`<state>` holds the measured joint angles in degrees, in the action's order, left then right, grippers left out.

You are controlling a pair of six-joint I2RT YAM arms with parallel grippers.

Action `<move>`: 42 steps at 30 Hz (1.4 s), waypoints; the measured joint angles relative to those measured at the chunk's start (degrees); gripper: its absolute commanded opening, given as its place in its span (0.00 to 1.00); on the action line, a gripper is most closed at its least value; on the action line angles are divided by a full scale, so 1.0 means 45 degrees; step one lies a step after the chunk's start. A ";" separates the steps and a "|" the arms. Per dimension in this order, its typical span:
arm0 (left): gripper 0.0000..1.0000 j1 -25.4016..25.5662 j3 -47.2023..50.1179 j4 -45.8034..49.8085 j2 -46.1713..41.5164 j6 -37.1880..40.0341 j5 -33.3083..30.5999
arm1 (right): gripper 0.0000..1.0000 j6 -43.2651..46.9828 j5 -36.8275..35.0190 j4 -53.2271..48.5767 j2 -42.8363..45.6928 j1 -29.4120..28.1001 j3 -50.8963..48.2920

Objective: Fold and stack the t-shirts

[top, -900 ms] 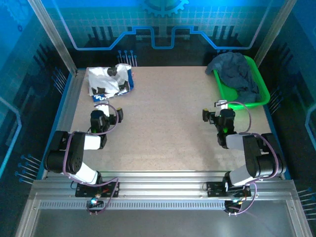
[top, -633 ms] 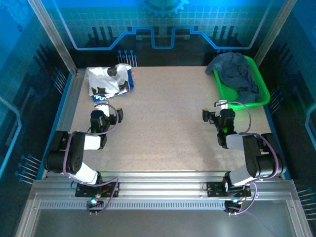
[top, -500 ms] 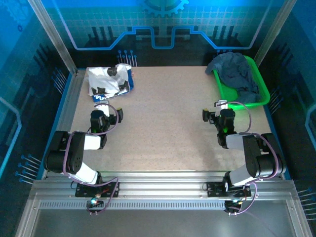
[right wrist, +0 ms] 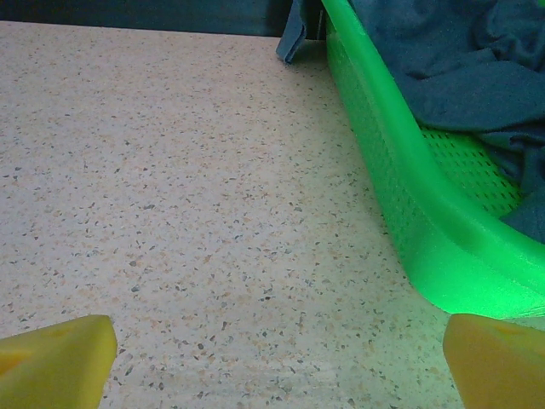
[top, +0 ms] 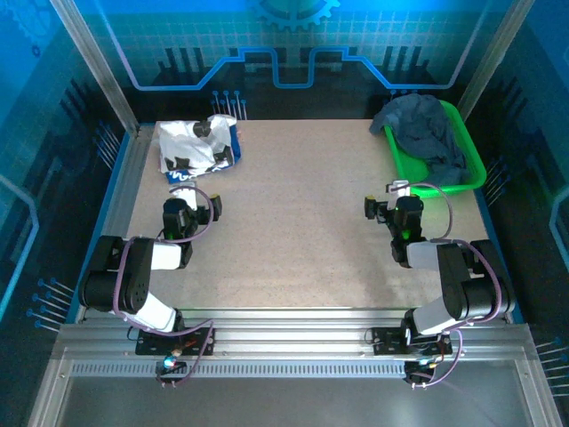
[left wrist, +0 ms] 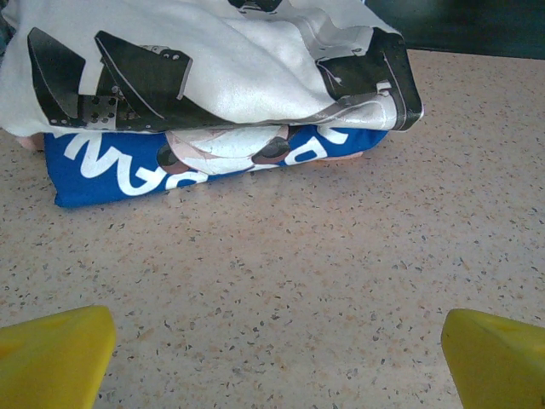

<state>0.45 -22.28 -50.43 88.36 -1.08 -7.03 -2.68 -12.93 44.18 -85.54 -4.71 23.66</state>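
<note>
A folded white t-shirt (top: 196,147) with black and blue print lies at the table's far left corner; the left wrist view shows the white t-shirt (left wrist: 213,77) just ahead of my fingers. A crumpled dark slate-blue t-shirt (top: 427,129) fills the green basket (top: 467,178) at the far right and hangs over its far rim. My left gripper (top: 197,203) hovers above the table, short of the white shirt, open and empty. My right gripper (top: 387,201) sits beside the basket's near-left corner, open and empty. Its yellow fingertips (right wrist: 55,354) frame bare tabletop next to the basket wall (right wrist: 400,187).
The speckled tabletop (top: 293,205) stretches between the two arms. Metal frame posts (top: 93,62) and blue walls close in the sides and back. Both arm bases (top: 169,329) stand at the near edge.
</note>
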 measured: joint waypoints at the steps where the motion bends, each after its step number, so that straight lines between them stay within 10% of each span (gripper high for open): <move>1: 0.99 0.0000 0.0000 0.0000 0.0000 0.0000 0.0000 | 1.00 0.0000 0.0005 0.0000 0.0000 0.0000 0.0000; 21: 0.99 0.1127 -0.7800 1.1205 -0.4104 -0.1821 0.1423 | 1.00 -0.1005 0.0874 -1.1623 0.6003 -0.1749 0.5620; 32: 0.99 0.3138 -1.4197 1.6266 -0.0554 -0.3444 0.2433 | 1.00 -0.3104 0.1151 -1.8229 -0.1865 0.0423 1.6252; 42: 0.99 0.4507 -1.5008 1.7588 0.0209 -0.3555 0.3191 | 1.00 -0.5085 0.1311 -2.1216 -0.8315 0.3113 2.1770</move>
<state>20.73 -89.82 28.71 89.30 -17.08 7.33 -25.56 -7.03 -51.29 -122.96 9.30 121.62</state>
